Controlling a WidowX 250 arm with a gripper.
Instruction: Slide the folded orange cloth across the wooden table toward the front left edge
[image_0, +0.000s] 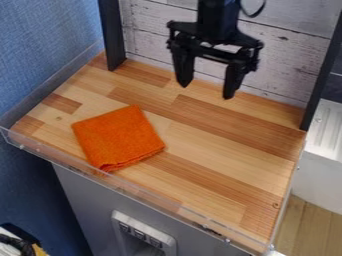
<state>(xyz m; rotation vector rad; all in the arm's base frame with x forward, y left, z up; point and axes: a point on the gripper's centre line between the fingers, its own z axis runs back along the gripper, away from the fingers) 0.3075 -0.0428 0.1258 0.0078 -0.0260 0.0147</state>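
Evidently, the tool (207, 90) hung empty above the desk (227, 150), its 2 fingers spread. The folded cloth (119, 137) lay below it, toward the view's left, untouched. Contact seemed not yet made; any grip called for aligning over the cloth, then lowering.

Below the gripper (206, 91): wood-strip worktop (227, 142), clear rim (163, 201), grey cabinet (81, 202). Behind it: whitewashed plank panel (290, 57), two dark posts (112, 35). Image-left of it: blue wall (43, 45); far below, possibly cabling (19, 243). Image-right: white ridged surface (326, 122).
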